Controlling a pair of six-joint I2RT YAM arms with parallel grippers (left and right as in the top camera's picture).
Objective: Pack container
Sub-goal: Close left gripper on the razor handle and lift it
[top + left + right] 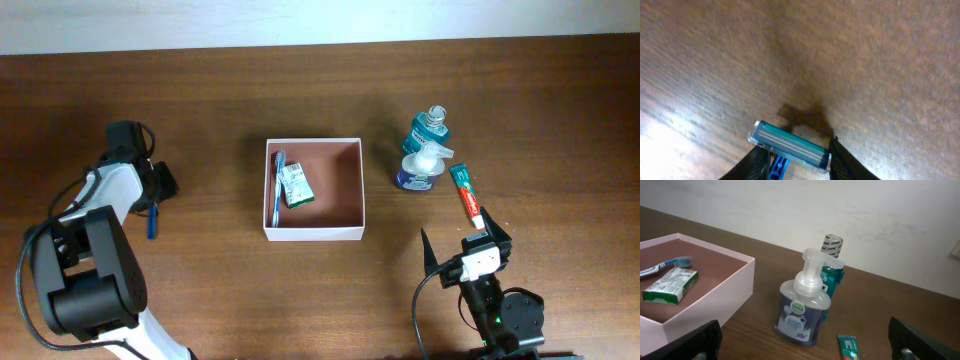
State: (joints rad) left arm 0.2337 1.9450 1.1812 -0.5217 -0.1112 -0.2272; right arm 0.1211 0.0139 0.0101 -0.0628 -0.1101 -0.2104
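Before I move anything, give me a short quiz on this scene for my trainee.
1. True or false: the toothbrush lies inside the box.
2. What lies between the jaws of the left end effector? A razor, B toothpaste tube, C toothbrush.
3. How many bottles stand on the table to the right of the box?
Key: 1 true. 2 A. 3 two, the pump bottle and the mouthwash bottle.
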